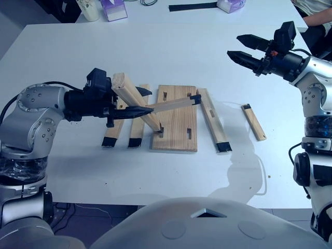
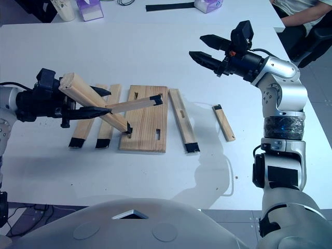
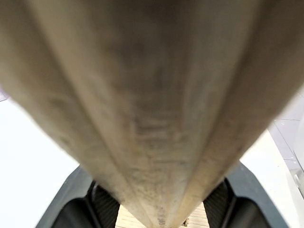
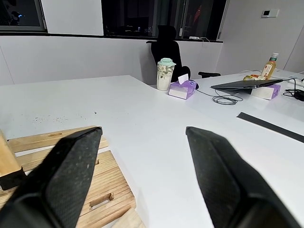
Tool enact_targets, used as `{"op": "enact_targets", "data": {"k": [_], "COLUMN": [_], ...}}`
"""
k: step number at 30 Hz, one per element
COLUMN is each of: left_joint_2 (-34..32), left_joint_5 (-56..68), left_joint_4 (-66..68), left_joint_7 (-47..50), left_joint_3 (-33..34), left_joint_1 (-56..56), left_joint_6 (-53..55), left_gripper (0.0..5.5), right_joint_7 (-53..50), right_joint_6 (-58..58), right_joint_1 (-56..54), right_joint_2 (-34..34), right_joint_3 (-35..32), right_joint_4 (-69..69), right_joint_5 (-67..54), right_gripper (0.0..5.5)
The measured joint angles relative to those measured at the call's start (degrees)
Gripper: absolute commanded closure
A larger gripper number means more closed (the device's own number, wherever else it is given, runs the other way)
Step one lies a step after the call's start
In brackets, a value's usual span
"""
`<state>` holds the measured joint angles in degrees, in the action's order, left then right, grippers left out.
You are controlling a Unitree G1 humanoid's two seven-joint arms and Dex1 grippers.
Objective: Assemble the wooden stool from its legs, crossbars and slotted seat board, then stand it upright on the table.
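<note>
My left gripper point(image 1: 150, 101) is squeezed shut on one leg point(image 1: 126, 87). The leg leans over, with its low end in a slot of the seat board point(image 1: 174, 136). The board lies flat in the middle of the table point(image 1: 155, 46). A thin crossbar point(image 1: 174, 105) sticks out from beside the leg toward 3 o'clock; I cannot tell if it is joined on. A second leg point(image 1: 114, 129) and a third leg point(image 1: 138, 128) lie at 9 o'clock of the board. A fourth leg point(image 1: 213, 122) lies at 3 o'clock, with a short bar point(image 1: 254, 122) farther out that way. My right gripper point(image 1: 233, 45) hangs in the air at 2 o'clock, wide open, holding nothing

I think the wood is light, hard and stiff, so it won't bend or squash. It looks smooth, so it may twist in the fingers. I would hold each leg on its flat sides near the middle, away from the slots
</note>
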<state>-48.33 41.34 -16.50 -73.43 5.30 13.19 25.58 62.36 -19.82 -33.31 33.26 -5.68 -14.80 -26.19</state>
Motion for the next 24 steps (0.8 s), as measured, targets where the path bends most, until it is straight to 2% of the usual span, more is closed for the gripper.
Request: {"op": "enact_targets", "data": {"k": [17,24], "left_joint_2": [0.19,0.16], "left_joint_5": [0.35,0.01], "left_joint_4": [-1.88,1.59], "left_joint_7": [-1.89,-4.01], "left_joint_3": [-1.14,-2.57], "left_joint_1": [-2.69,-0.55], "left_joint_6": [-1.76,-3.03], "left_gripper": [3.46,3.46], "right_joint_7": [-0.87,-0.94], "right_joint_6": [0.13,0.03], "right_joint_1": [-0.04,-0.03], "right_joint_2": [-0.64,-1.05], "right_joint_3": [0.57,0.58], "right_joint_4": [-0.36,-0.35], "right_joint_5": [-0.16,-0.17], "right_gripper": [2.24,2.24]}}
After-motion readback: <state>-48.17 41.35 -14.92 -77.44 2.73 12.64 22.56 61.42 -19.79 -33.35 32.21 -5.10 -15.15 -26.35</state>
